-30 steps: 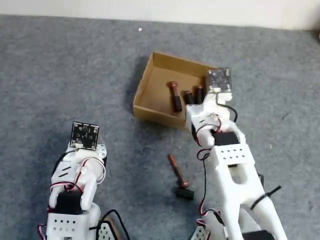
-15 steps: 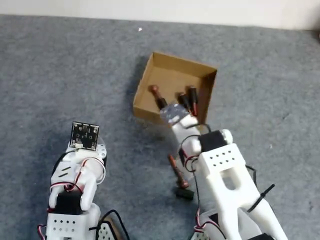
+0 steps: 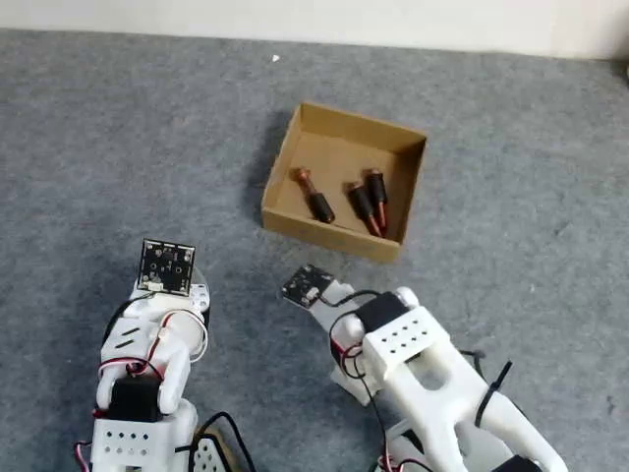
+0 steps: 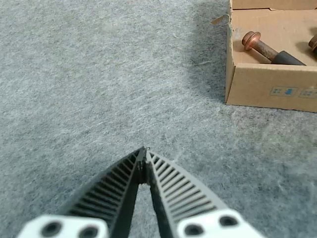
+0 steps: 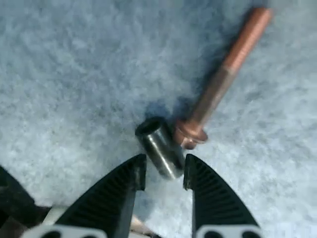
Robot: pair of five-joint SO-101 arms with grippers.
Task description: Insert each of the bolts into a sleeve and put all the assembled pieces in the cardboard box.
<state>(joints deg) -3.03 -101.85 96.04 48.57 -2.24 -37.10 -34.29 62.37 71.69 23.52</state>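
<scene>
The cardboard box (image 3: 280,187) stands at the middle of the grey carpet and holds three bolt-in-sleeve pieces, one (image 3: 313,195) on its left side and two (image 3: 371,205) close together on the right. In the right wrist view a loose copper bolt (image 5: 223,82) lies on the carpet with its head against a short black sleeve (image 5: 161,146). My right gripper (image 5: 163,171) is open just over the sleeve's near end, one finger on each side. My left gripper (image 4: 143,161) is shut and empty, low over bare carpet, short of the box (image 4: 267,82).
The right arm (image 3: 403,344) stretches from the near edge toward the box's front wall and covers the loose bolt and sleeve in the high view. The left arm (image 3: 157,334) sits at the near left. Bare grey carpet lies all around.
The right arm drew back out of the box and came down over the loose bolt and sleeve, leaving the pieces in the box. The left arm stayed still.
</scene>
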